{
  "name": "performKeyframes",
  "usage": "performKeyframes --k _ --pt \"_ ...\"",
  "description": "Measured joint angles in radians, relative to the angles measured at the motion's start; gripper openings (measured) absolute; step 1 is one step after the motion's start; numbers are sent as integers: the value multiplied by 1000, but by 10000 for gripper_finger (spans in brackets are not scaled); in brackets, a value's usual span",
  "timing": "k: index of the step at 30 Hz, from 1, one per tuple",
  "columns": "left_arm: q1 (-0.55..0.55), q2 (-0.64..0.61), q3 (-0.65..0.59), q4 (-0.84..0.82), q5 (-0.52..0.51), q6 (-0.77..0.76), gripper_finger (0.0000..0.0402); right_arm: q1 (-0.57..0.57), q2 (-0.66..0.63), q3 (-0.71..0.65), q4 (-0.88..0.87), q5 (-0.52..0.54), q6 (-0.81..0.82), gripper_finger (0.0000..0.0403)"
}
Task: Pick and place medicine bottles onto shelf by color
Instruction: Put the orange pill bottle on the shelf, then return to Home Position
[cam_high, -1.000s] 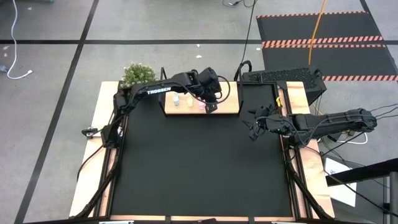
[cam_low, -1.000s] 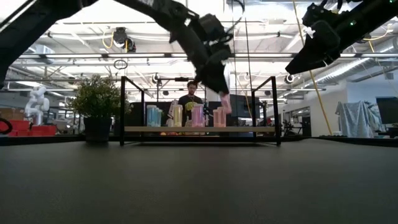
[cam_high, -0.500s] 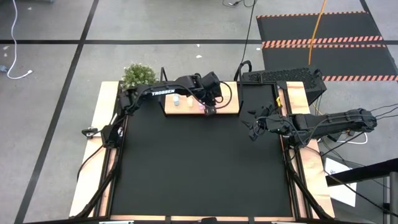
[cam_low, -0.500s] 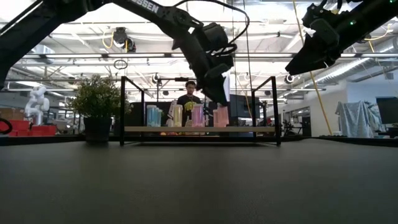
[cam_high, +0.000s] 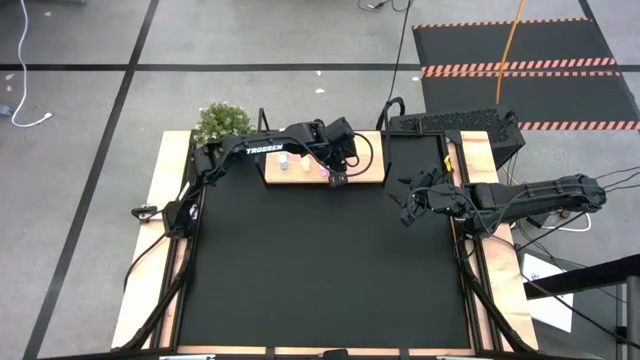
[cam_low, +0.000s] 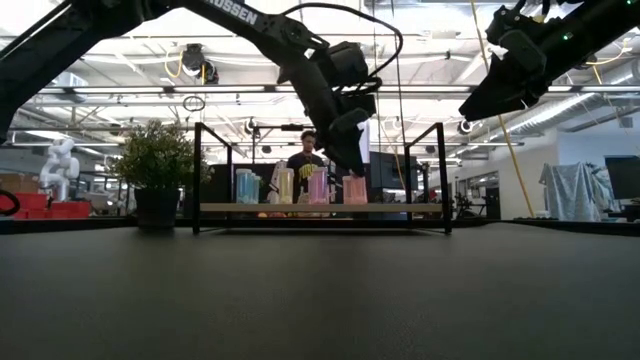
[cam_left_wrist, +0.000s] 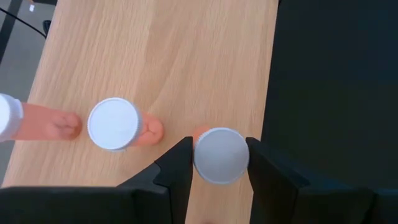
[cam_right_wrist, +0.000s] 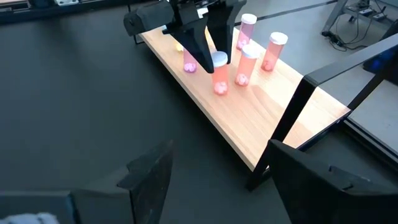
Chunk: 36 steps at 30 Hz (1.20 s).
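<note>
The shelf (cam_high: 365, 170) is a light wooden board with black uprights at the table's far edge. Several bottles stand on it: blue (cam_low: 245, 186), yellow (cam_low: 284, 186) and pink (cam_low: 318, 186). My left gripper (cam_high: 338, 178) reaches over the board's near edge and is shut on one more pink bottle (cam_low: 355, 190), white-capped, which stands beside another pink bottle (cam_left_wrist: 113, 123). My right gripper (cam_high: 405, 205) hangs open above the table's right side and holds nothing. My left gripper pinches the white cap (cam_left_wrist: 221, 155) of the pink bottle between its two fingers, one on each side of the cap. The fingers (cam_right_wrist: 205, 43) slant down on it from above. The bottle stands upright, its base on the shelf board near the near edge (cam_right_wrist: 219, 87).
A green potted plant (cam_high: 222, 120) stands at the shelf's left end. A black keyboard-like unit (cam_high: 455, 125) lies at the far right. The black mat (cam_high: 320, 270) spreads in front of the shelf. A person (cam_low: 305, 160) shows in the room behind.
My left gripper has come down toward the shelf with the pink bottle. The bottle hung tilted above the board a second ago; now it stands upright on the board, in line with the other bottles.
</note>
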<state>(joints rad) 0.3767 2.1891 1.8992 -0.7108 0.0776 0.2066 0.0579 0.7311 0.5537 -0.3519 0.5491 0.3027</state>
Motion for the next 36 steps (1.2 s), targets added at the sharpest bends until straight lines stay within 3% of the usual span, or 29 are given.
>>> performKeyframes --k 13,20,27,31,36 --pt "5 -9 1 9 0 -3 154 0 0 0 0 2 0 254" --pt "8 -60 3 2 0 2 207 0 1 -1 42 -2 0 254" --pt "9 -210 3 -59 -17 15 249 -19 -2 -1 278 -209 -55 254" --pt "12 -351 -17 -159 -64 52 227 -33 -2 -1 414 -316 -103 233" --pt "40 -557 -217 -33 -6 17 153 -44 -2 8 447 -403 -133 138"
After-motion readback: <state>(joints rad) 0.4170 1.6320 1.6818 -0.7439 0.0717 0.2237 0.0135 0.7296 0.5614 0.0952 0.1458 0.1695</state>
